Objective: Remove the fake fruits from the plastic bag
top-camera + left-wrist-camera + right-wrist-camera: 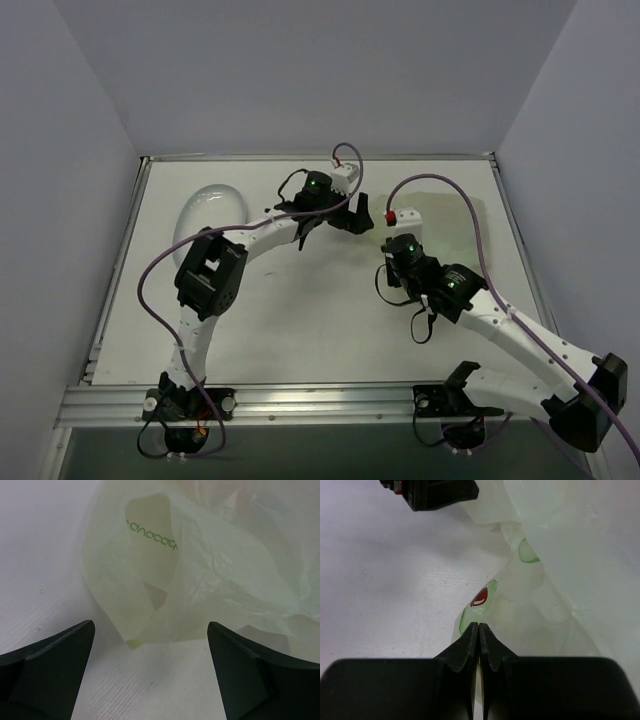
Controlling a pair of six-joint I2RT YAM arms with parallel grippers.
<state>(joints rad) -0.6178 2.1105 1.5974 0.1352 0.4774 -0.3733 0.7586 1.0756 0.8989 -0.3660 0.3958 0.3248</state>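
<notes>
No fake fruit can be made out clearly. There is a small, glossy red print with a white glint, framed by green-tinted film at the crumpled edge of the plastic bag (560,580). The part that shows is a short oval. In the right wrist view its long axis tilts from lower left to upper right. A faint orange-pink tint shows through the film at the upper right of the left wrist view, too blurred to identify.

The bag is pale green and translucent and lies rumpled on the table (300,310). In the top view it sits on the far right part of the table. Green lettering (152,536) on it reads mirrored in the left wrist view.

The right gripper (478,627) sits just short of the red print. Its fingers are pressed tip to tip at the bag's edge, and a thin pale sliver of film appears caught between them. The left gripper (151,624) is spread wide and holds nothing. It faces the bag's near fold from the other side and is apart from it.

A white oval dish (208,212) rests on the far left of the table, well apart from the bag.
</notes>
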